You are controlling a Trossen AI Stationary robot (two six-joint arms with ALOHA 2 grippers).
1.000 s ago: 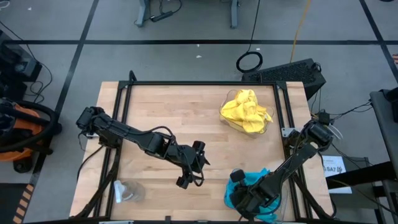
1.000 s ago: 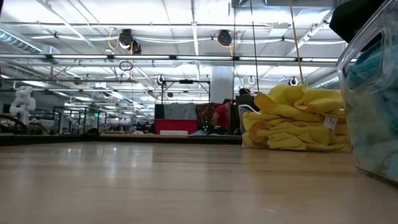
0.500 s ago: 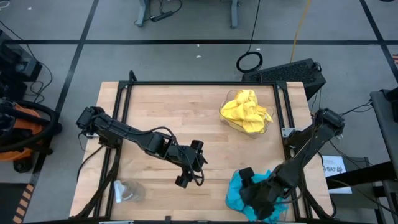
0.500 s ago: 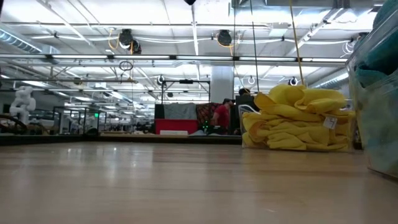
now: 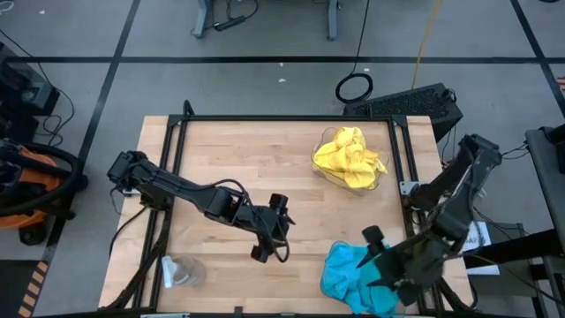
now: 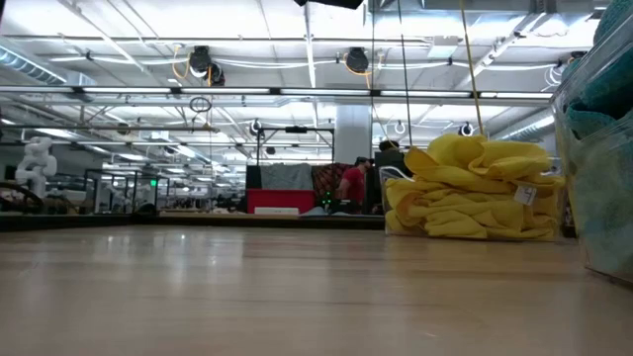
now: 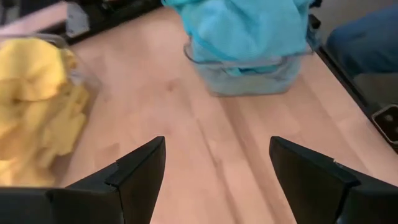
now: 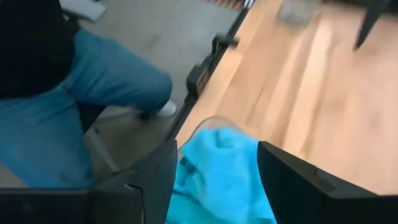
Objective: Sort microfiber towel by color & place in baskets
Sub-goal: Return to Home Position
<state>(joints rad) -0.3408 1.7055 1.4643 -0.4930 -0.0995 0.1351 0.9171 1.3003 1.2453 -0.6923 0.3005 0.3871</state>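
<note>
Seemingly all but done. Shows bright yellow microfiber towels (image 5: 350, 157) heaped in one clear plastic bin (image 5: 323, 174), upper right of the high view, turquoise blue towels (image 5: 346, 276) in the other clear bin (image 7: 249, 81), lower right. Finds the right gripper (image 5: 380, 259) spread, empty, above that pile; the left gripper (image 5: 275, 230) likewise, lower centre. Leaves only the retreat to rest.
</note>
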